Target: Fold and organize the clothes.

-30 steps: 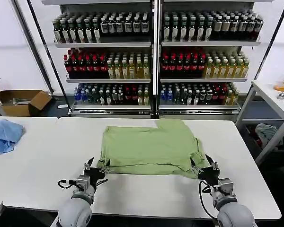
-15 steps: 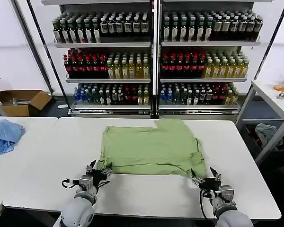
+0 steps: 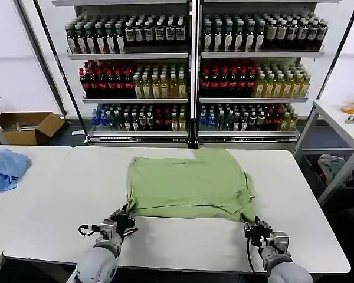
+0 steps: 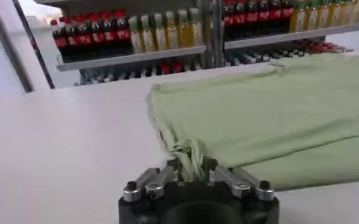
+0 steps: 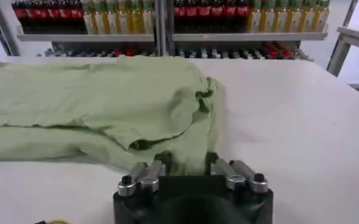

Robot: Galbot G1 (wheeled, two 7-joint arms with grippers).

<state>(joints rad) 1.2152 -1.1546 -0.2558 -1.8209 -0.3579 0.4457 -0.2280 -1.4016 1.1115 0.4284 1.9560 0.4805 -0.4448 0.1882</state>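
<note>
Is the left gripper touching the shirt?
Touching. In the left wrist view the left gripper pinches a bunched corner of the shirt between its fingers.

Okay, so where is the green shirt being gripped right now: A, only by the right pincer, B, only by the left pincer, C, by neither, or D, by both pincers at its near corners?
D: the left pincer is shut on a bunched near corner of the green shirt, and the right pincer pinches the other near corner.
</note>
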